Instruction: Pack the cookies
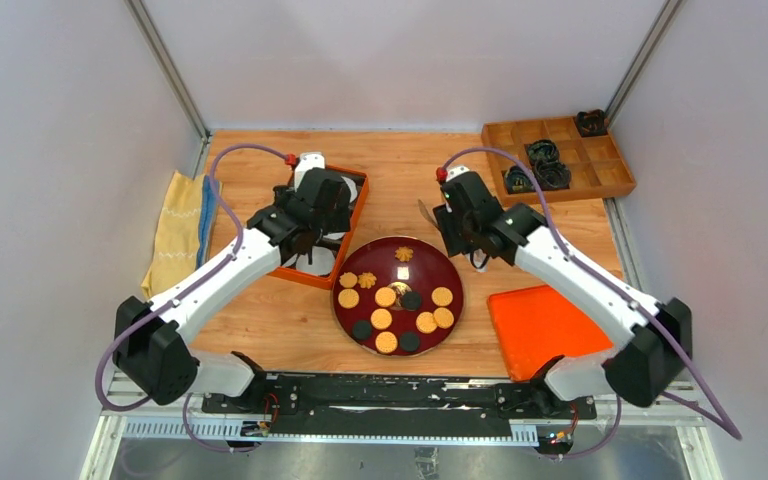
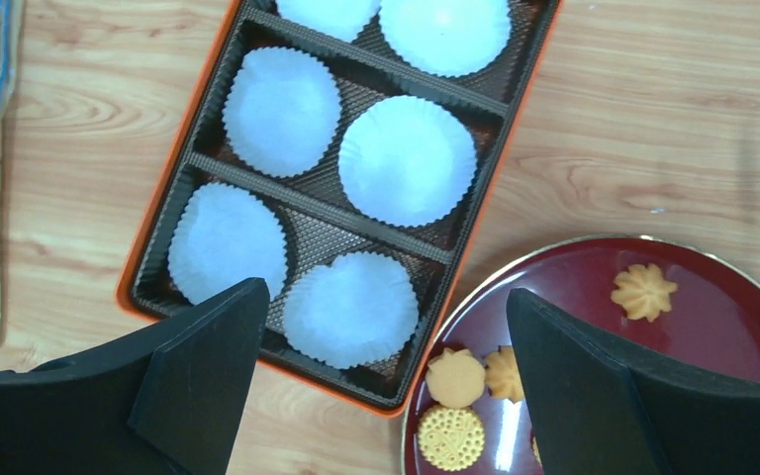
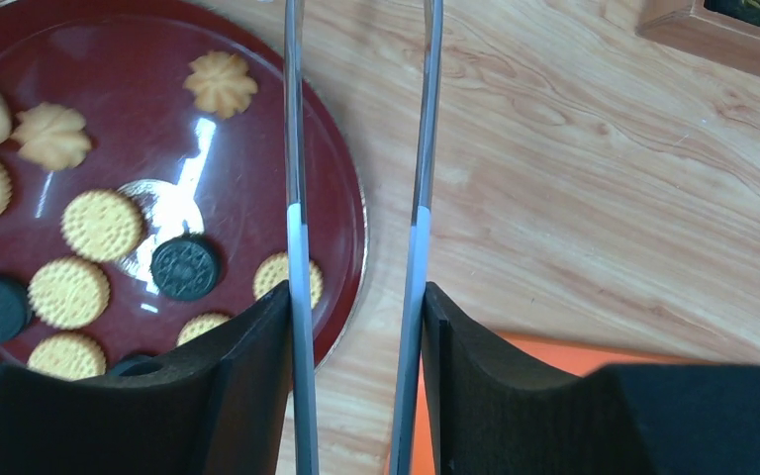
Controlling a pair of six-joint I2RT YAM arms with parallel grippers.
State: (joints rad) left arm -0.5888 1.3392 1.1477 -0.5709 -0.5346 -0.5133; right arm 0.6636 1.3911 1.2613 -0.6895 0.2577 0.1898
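**Top external.** Wooden worktop (image 1: pixel 260 320). Dark red plate (image 1: pixel 430 258), centre, holds every cookie seen. The cookies (image 1: pixel 386 296) are golden rounds, black rounds and flower shapes. Orange box (image 1: pixel 358 200) sits left of the plate, under the left gripper (image 1: pixel 310 245). Wooden compartment tray (image 1: pixel 600 183), far right, has black coiled rings (image 1: pixel 548 165) in several cells. Orange lid (image 1: pixel 540 325), near right. Yellow cloth (image 1: pixel 175 230), far left.

**Left wrist.** Box has black-lined rows of white paper cups (image 2: pixel 408 160), all empty. Left gripper is spread wide above the near corner and holds nothing.

**Right wrist.** Right gripper (image 3: pixel 356 297) pinches metal tongs (image 3: pixel 295 148); blades apart, tips out of view, at the plate's rim.

**Progress, judged.** No cookie packed; the whole plateful is left.
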